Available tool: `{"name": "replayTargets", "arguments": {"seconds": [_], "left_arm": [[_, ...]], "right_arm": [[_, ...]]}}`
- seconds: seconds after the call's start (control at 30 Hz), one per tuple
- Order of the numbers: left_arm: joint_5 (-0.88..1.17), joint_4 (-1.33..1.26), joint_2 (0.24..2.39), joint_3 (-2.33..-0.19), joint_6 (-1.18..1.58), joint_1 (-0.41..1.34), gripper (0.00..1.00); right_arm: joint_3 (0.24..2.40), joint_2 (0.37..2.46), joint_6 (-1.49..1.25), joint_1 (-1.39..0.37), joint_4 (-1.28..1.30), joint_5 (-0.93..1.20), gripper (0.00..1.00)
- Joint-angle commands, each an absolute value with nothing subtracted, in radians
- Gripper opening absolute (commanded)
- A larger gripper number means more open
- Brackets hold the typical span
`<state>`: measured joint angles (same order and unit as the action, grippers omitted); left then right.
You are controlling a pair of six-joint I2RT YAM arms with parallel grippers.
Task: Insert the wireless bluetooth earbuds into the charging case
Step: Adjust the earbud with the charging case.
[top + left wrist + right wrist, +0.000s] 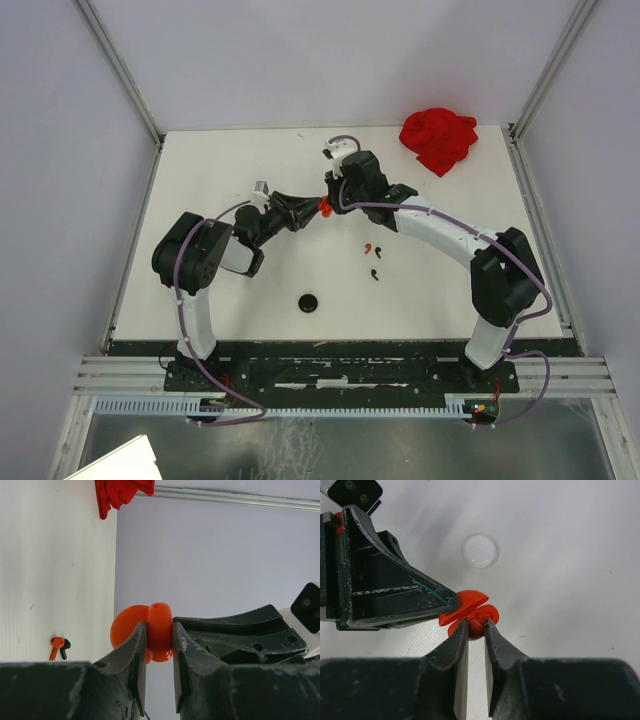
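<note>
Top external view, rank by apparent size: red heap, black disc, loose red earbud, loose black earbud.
1. red heap
2. black disc
3. red earbud and black earbud: both tiny and look alike, so not ranked.

1. Left gripper (160,636): two black fingers (131,660), tips pinched onto item 2.
2. Charging case (160,616): orange-red, round, held edge-on between the fingertips; its open lid stands just left of the left-hand fingertip.
3. Orange earbud (56,644) and black earbud (65,647): close together, lying on the white table (55,570), well left of the fingers.
4. Red cloth (120,492): far above the fingers, upper left.
5. Black housing of the right arm (240,635): just right of the fingers, touching the case's right face.
</note>
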<state>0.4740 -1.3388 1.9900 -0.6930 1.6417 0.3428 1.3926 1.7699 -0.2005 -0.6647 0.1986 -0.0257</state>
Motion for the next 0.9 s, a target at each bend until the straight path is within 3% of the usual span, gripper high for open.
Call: {"name": "replayTargets", "arguments": {"seconds": [0.0, 0.6, 0.87], "left_arm": [[0.483, -1.401, 1.942, -0.713, 1.677, 0.347, 0.03], [0.48, -1.421, 1.94, -0.709, 1.687, 0.346, 0.03], [0.48, -1.422, 1.946, -0.71, 1.686, 0.347, 0.03]], "right_arm": [[1.397, 1.769, -0.186, -0.665, 0.164, -0.026, 0.11], [1.399, 1.793, -0.177, -0.682, 0.187, 0.0, 0.14], [1.398, 1.794, -0.177, -0.691, 0.189, 0.008, 0.32]]}}
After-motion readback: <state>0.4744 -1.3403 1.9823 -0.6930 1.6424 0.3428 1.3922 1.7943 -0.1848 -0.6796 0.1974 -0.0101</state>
